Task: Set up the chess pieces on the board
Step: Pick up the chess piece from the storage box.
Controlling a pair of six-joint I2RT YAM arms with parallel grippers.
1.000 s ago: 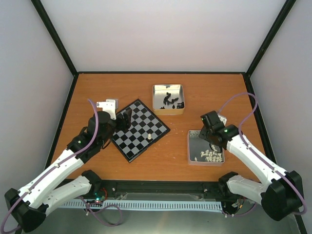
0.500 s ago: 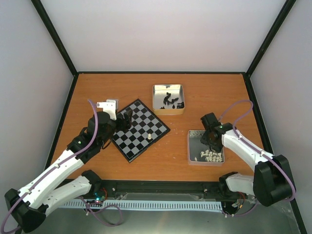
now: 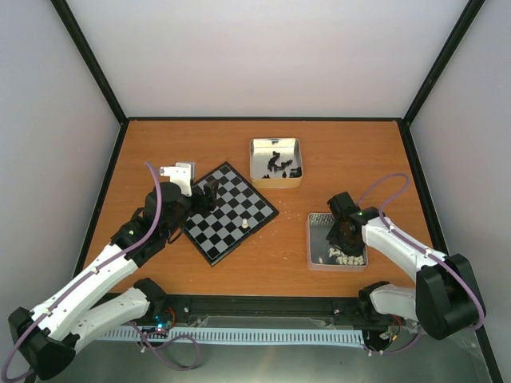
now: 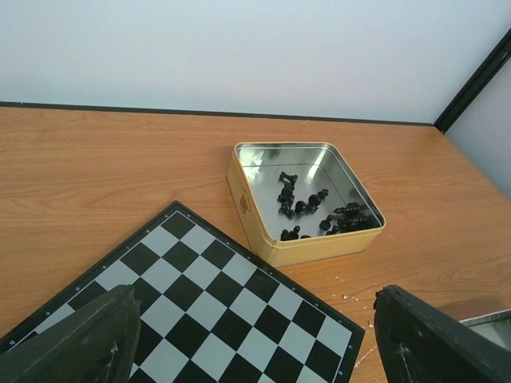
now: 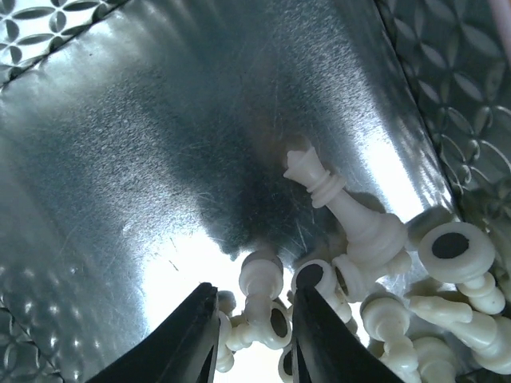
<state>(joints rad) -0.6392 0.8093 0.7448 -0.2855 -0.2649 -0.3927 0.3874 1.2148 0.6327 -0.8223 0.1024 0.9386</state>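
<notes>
Seen from above, the left gripper hangs over the far-left edge of the board, while one white chessman stands near the opposite edge. The right gripper is down inside the near tin among the cream chess pieces. In the left wrist view, that gripper's fingers are spread wide above the chequers, with the far tin of black chessmen beyond. In the right wrist view, the jaws are slightly parted and straddle one cream piece on the tin floor.

The orange wooden table carries the board, set askew left of centre. A tin lies just beyond the board's far corner. A second tin sits nearer, to the right, apart from both.
</notes>
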